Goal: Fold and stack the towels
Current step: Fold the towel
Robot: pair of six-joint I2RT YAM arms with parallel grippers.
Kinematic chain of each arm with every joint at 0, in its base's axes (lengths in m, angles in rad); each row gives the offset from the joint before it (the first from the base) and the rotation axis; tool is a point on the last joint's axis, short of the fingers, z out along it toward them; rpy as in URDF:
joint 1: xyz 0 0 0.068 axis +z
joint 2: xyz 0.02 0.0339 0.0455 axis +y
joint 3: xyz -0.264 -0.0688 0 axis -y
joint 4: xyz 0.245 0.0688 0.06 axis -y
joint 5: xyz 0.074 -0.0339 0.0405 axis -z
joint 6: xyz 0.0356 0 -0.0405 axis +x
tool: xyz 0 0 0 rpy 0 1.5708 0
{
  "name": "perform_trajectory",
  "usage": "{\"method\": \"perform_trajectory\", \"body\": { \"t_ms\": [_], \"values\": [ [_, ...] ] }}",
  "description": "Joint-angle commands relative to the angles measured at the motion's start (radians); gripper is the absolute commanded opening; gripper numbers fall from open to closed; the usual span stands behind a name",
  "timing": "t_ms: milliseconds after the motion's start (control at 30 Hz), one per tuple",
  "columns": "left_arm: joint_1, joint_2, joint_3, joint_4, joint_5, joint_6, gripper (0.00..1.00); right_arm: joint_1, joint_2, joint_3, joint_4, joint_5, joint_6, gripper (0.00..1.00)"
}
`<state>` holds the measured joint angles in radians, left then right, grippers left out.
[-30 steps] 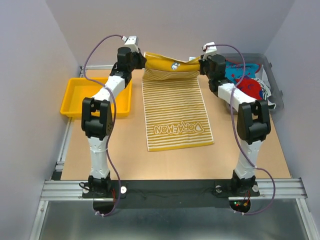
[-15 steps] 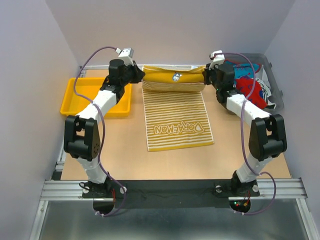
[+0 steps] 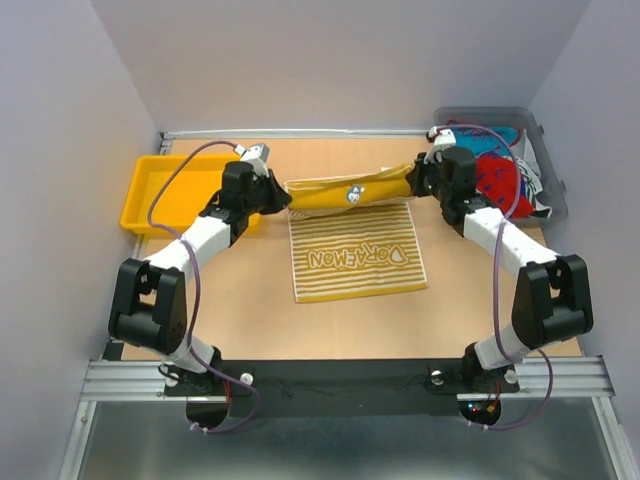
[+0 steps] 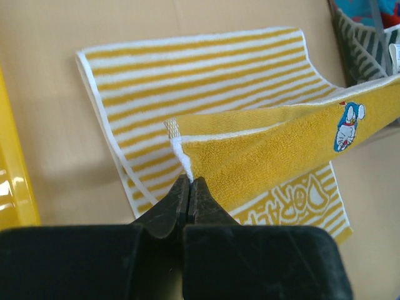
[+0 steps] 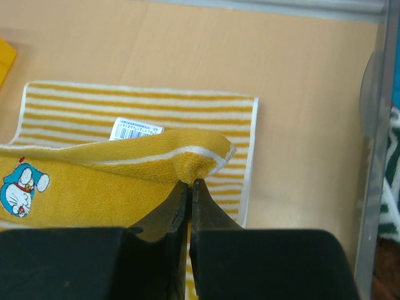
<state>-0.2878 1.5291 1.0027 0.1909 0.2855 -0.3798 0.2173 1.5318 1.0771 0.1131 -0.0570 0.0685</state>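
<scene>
Left gripper [image 4: 189, 181]: jaws clenched on one far corner of the yellow-cream striped towel [image 3: 355, 258], with the white hem caught right at the tips. Right gripper [image 5: 189, 183]: also clamped tight, holding the other far corner bunched into a small knot between its fingers.

Between the two grips, the far edge of the towel hangs above the table [image 3: 250, 320] as a solid yellow band. It is a little slack, and its right end sits farther back in the top view. A small blue-and-white cartoon cat figure [image 4: 347, 127] is printed on this band, nearer the right gripper.

The band curls over the rest of the towel, which lies flat at mid-table with its stripes up. Yellow lettering [image 3: 358, 256] runs across the flat part and reads upside down from the top camera. In the right wrist view, a white barcode label [image 5: 136, 128] shows on the striped face just beyond the raised edge.

Farther out:
- A yellow tray [image 3: 160, 190] sits on the left side of the table, close to the left arm and apart from the towel.
- A clear bin [image 3: 548, 140] stands in the far right corner, behind the right arm.
- Heaped inside the bin are a red-blue patterned towel [image 3: 495, 165] and a dark-and-white striped towel [image 3: 533, 192], the second one by the bin's near wall.

Both arms reach forward from their bases and angle inward toward the towel.
</scene>
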Motion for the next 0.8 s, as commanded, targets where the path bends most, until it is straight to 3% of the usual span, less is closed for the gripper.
{"method": "perform_trajectory", "body": {
  "t_ms": [0, 367, 767],
  "values": [
    [0.004, -0.095, -0.087, -0.004, -0.075, -0.056, 0.00, -0.015, -0.062, -0.064, -0.049, 0.034, 0.068, 0.00],
    [-0.031, 0.002, -0.173, -0.008, -0.098, -0.117, 0.00, -0.015, -0.006, -0.198, -0.076, 0.052, 0.209, 0.01],
    [-0.088, 0.120, -0.213, -0.040, -0.210, -0.188, 0.00, -0.036, 0.143, -0.198, -0.110, 0.126, 0.251, 0.01]
  ]
}}
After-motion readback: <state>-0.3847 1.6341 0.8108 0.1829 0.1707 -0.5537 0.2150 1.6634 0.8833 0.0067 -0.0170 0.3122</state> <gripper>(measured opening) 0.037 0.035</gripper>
